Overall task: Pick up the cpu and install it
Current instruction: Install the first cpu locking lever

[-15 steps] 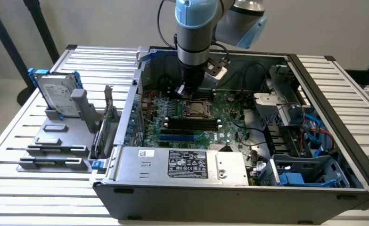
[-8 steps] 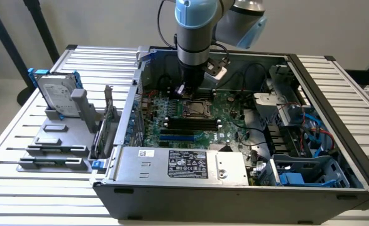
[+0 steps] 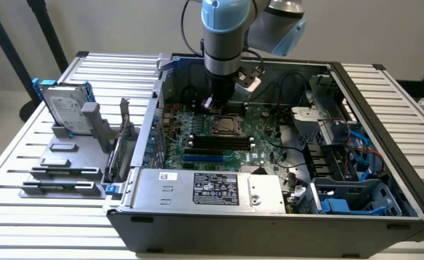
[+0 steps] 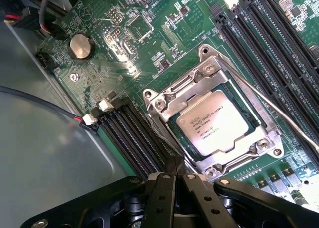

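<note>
We see a slatted metal table [image 3: 24, 162] with an open case [image 3: 269, 222] lying on it, its side off. The arm [image 3: 226, 32] comes down into the case from above, near the far wall. Along the case's near edge sits a silver power supply [image 3: 212, 187] with a black label. Behind it lies the green board [image 3: 190, 146], which we also see in the wrist view [image 4: 164, 34].

At the exterior view's left, outside the case, a grey rack [image 3: 60, 162] holds a hard drive [image 3: 64, 108] upright in blue brackets.

On the board, dark memory slots [image 3: 219, 142] run between the power supply and the socket [image 3: 224, 124]. In the wrist view the socket [image 4: 199, 88] shows as a bright metal frame with screws at its corners and a thin wire lever [image 4: 279, 113] beside it.

The cpu [image 4: 217, 123] lies flat inside that frame, silver top up, with print on it. In the exterior view it is a small pale square [image 3: 224, 125] in the middle of the socket.

The gripper [image 3: 213, 103] hangs just over the socket's far edge. In the wrist view its black fingers [image 4: 175, 168] are pressed together with nothing between them, and they are near one corner of the socket without touching the cpu.

A round coin cell [image 4: 80, 46] sits on the board well apart from the socket.
</note>
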Action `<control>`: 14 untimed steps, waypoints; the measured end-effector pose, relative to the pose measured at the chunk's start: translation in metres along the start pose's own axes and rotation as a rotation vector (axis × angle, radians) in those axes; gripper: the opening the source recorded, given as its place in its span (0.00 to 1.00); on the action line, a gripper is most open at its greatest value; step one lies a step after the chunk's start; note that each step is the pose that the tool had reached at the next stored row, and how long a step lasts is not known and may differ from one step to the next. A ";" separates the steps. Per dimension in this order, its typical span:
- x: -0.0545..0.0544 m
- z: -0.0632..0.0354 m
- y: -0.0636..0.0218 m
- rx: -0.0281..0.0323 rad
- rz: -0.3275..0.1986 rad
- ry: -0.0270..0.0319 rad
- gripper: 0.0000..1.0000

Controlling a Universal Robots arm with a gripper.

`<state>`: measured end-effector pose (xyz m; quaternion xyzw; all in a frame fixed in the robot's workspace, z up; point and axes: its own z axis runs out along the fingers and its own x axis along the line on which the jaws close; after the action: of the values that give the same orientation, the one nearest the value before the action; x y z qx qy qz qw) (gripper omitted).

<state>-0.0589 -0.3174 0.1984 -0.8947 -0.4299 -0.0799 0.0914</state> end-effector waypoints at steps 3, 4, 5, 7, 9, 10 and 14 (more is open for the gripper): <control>0.000 -0.0001 0.0007 -0.0001 0.001 -0.0006 0.11; 0.001 0.0000 0.0009 0.0001 0.001 -0.0007 0.11; 0.001 0.0000 0.0010 0.0002 0.001 -0.0009 0.11; 0.001 0.0000 0.0014 0.0005 0.002 -0.0013 0.11; 0.001 0.0000 0.0018 0.0009 0.003 -0.0017 0.11; 0.001 0.0000 0.0020 0.0011 0.003 -0.0019 0.11; 0.002 0.0001 0.0031 0.0024 0.004 -0.0029 0.11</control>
<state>-0.0551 -0.3176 0.1985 -0.8956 -0.4282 -0.0778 0.0920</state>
